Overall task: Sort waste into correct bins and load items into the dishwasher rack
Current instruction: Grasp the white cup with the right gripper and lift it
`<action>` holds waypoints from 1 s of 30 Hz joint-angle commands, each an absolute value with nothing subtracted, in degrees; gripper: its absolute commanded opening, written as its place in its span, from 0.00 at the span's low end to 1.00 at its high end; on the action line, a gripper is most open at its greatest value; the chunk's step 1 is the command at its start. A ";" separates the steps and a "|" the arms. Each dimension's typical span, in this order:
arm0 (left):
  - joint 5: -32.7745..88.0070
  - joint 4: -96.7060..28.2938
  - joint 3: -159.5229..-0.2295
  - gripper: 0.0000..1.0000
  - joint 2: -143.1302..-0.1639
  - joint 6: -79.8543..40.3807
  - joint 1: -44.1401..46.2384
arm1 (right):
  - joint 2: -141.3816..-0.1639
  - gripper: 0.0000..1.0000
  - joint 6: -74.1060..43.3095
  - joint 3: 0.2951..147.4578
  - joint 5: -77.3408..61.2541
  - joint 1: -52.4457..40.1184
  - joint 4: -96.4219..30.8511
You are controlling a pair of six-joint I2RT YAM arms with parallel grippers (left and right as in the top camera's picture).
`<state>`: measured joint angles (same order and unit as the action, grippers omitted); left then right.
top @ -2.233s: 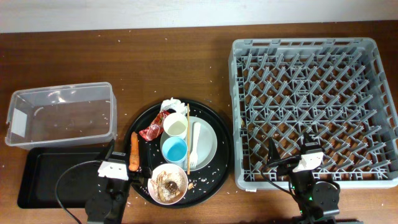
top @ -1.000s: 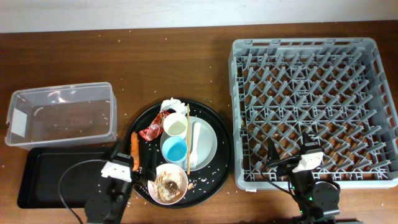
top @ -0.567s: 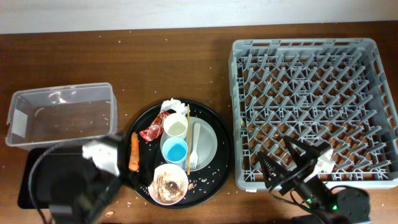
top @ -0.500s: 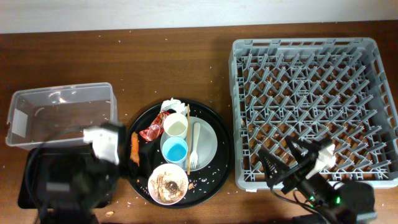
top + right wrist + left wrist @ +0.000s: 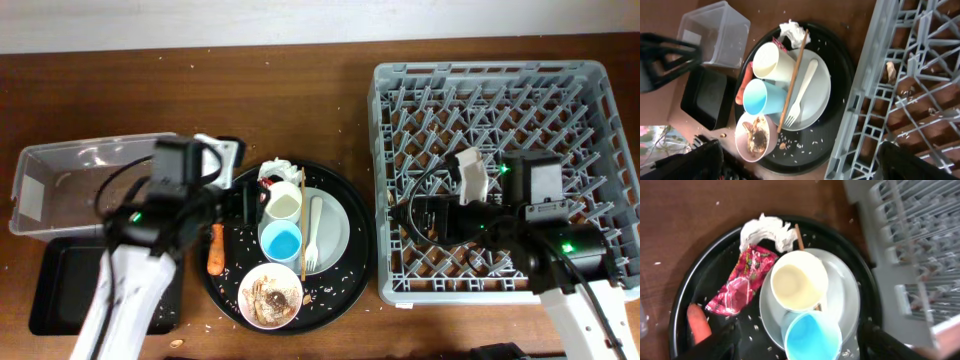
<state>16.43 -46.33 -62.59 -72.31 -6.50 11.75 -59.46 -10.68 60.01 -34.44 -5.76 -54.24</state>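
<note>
The round black tray (image 5: 352, 285) holds a white plate (image 5: 332, 232) with a cream cup (image 5: 283, 202), a light blue cup (image 5: 281, 242), a white fork (image 5: 312, 235) and chopsticks (image 5: 301, 220). White tissue (image 5: 277, 170) lies at its far edge. The red wrapper (image 5: 742, 282) and the carrot (image 5: 215, 250) lie at its left. A bowl with brown scraps (image 5: 270, 295) sits at its front. My left gripper (image 5: 240, 205) hangs open and empty above the tray's left part; its wrist view (image 5: 799, 330) looks down on the cups. My right gripper (image 5: 405, 215) is open and empty over the grey rack's (image 5: 500, 100) front left (image 5: 800, 160).
A clear tub (image 5: 90, 185) stands at the left, with a shallow black rectangular tray (image 5: 60, 290) in front of it. White rice grains are scattered on the round tray and the table. Small brown crumbs lie under the rack's pegs.
Both arms have risen from the table's front edge. The left one moved over the round tray's left side, the right one over the rack's front left. No object has moved.
</note>
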 commanded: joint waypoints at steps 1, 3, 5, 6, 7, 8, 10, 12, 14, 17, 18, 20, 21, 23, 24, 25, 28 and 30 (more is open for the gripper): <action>9.04 -42.72 -63.22 0.68 -80.20 -6.46 16.14 | -58.96 0.99 -10.52 61.19 -35.97 -5.61 -55.48; 6.66 -40.73 -63.22 0.65 -85.89 -7.07 17.96 | -58.87 0.99 -10.48 61.19 -35.77 -5.61 -57.71; 6.72 -38.74 -63.22 0.60 -89.43 -7.07 18.61 | -58.87 0.99 -10.50 61.19 -35.55 -5.61 -58.48; 6.72 -38.26 -63.22 0.52 -91.09 -7.07 18.59 | -58.87 0.99 -10.50 61.19 -35.55 -5.61 -58.48; 6.57 -38.00 -63.22 0.48 -92.07 -7.07 18.59 | -58.87 0.99 -10.50 61.19 -35.55 -5.61 -58.50; 6.55 -37.45 -63.22 0.40 -93.41 -7.07 18.59 | -58.87 0.99 -10.50 61.19 -35.57 -5.61 -58.54; 5.89 -36.80 -63.22 0.30 -94.85 -7.05 18.59 | -58.87 0.99 -10.50 61.19 -35.57 -5.61 -58.52; 5.76 -36.42 -63.26 0.05 -95.13 -7.05 18.59 | -58.87 0.99 -10.50 61.19 -35.57 -5.61 -58.57; 5.74 -36.93 -64.36 0.00 -94.45 -7.05 18.59 | -58.87 0.99 -10.50 61.19 -35.57 -5.61 -58.57; 5.72 -39.33 -67.72 0.00 -91.50 -7.05 18.59 | -58.87 0.99 -10.50 61.19 -35.57 -5.61 -58.87; 5.74 -40.84 -69.32 0.01 -89.80 -7.05 18.59 | -58.87 0.99 -10.50 61.19 -35.57 -5.61 -58.98; 5.72 -45.60 -73.14 0.01 -85.41 -7.25 18.59 | -58.87 0.99 -10.46 61.19 -35.57 -5.61 -59.40; 5.69 -47.27 -74.08 0.00 -83.33 -10.24 18.59 | -58.87 0.99 -10.24 61.19 -35.55 -5.61 -59.35; 5.74 -47.46 -74.22 0.01 -79.90 -14.44 18.59 | -58.87 0.99 -9.37 61.19 -35.57 -5.61 -59.18; 6.26 -47.44 -74.22 0.00 -77.14 -15.03 18.59 | -58.87 0.99 -8.40 61.19 -35.59 -5.61 -59.20; 7.81 -47.37 -74.22 0.01 -75.13 -15.03 18.55 | -58.85 0.99 -8.32 61.19 -35.62 -5.61 -59.24; 17.76 -46.30 -74.22 0.00 -71.22 -14.66 15.99 | -57.28 0.98 -8.34 61.19 -35.77 -8.60 -59.11; 33.36 -44.56 -74.19 0.00 -71.00 -10.11 10.68 | -54.72 0.98 -10.31 61.19 -35.18 -15.35 -57.10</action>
